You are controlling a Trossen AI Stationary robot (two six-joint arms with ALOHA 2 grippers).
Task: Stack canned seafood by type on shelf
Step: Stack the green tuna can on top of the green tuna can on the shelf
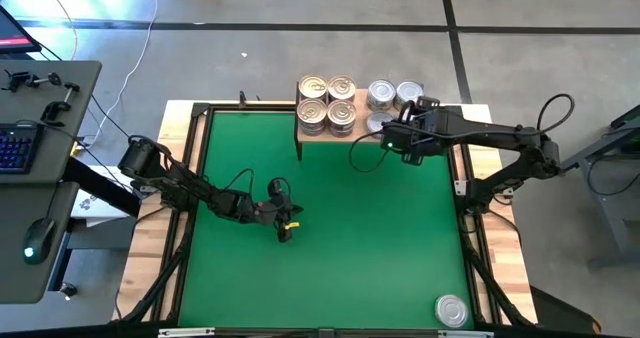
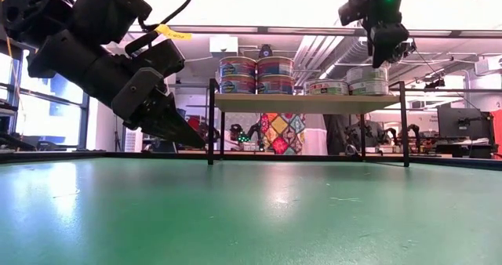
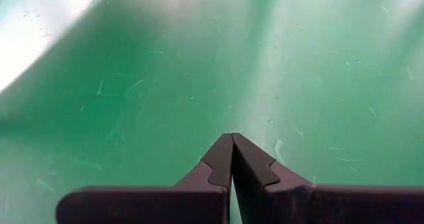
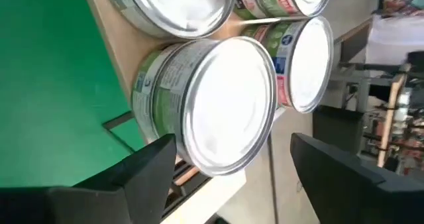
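Your right gripper (image 4: pixel 225 164) stands spread over a silver-lidded tin (image 4: pixel 212 101) on the shelf (image 1: pixel 335 139), grouped with its kind; left gripper (image 3: pixel 232 159), fingers pressed together, waits over the green mat (image 1: pixel 400 238)

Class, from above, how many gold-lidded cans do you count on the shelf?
4 cans in a square at the shelf's left end: two at the back, two in front. Others sit beneath them, hidden from above.

the shelf (image 1: pixel 345 138) stands at the far edge of the mat (image 1: pixel 330 238), with four gold-lid cans (image 1: pixel 326 104) on its left part and the plain-lid cans (image 1: pixel 390 96) to their right. one lone can (image 1: pixel 451 311) lies at the mat's near right corner, well apart
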